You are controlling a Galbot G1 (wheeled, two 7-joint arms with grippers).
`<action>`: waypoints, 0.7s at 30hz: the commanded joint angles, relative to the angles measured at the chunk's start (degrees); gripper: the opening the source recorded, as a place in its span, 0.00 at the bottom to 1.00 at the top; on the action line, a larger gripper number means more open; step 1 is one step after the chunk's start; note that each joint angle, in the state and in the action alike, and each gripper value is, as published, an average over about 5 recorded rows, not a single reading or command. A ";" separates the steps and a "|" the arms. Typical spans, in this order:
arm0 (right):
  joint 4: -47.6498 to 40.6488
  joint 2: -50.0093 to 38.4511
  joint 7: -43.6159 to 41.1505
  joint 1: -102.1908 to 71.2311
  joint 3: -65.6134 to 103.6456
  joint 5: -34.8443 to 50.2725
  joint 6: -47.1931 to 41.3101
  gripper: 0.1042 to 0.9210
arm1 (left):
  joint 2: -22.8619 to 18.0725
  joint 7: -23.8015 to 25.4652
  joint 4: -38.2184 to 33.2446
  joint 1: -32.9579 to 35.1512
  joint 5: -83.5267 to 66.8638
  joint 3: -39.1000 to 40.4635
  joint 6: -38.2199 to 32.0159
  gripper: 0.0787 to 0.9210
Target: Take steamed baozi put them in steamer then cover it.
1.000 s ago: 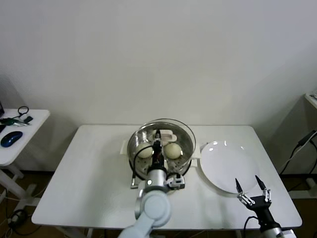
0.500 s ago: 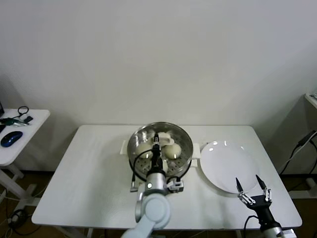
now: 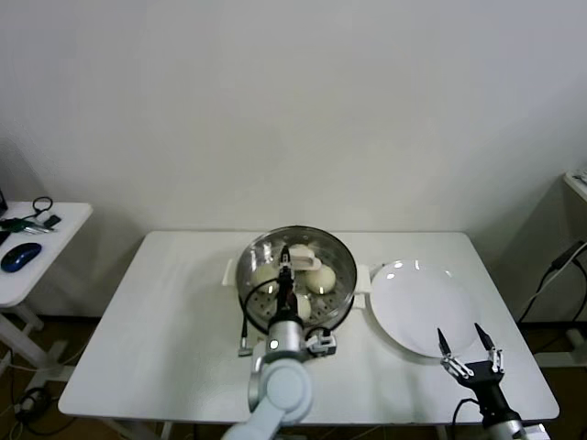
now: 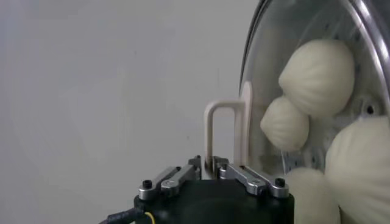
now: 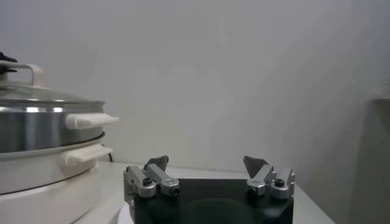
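The steel steamer (image 3: 251,266) stands at mid-table on its white pot base (image 5: 36,176). The clear glass cover (image 4: 268,73) lies on it, and several cream baozi (image 4: 317,78) show through the glass. My left gripper (image 4: 207,164) reaches over the steamer (image 5: 36,125) from the near side. Its jaws are closed round one leg of the cover's cream handle (image 4: 210,131). In the head view the same gripper (image 3: 285,261) is at the handle (image 3: 307,259) with baozi (image 3: 320,280) beside it. My right gripper (image 3: 469,346) hangs open and empty near the table's front right corner.
A flat white plate (image 3: 424,307) lies to the right of the steamer, just beyond the right gripper (image 5: 207,163). A small side table (image 3: 55,247) with a blue mouse (image 3: 20,257) and cables stands off to the left.
The cover came down from a raised tilt to rest flat on the steamer, carried by the left gripper. The right arm did not move.
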 commanded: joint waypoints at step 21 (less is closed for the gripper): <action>2.52 -0.87 3.69 -0.99 -0.63 2.03 -5.70 0.88 | 8.17 -5.84 -20.35 6.40 -21.18 2.75 -3.26 0.87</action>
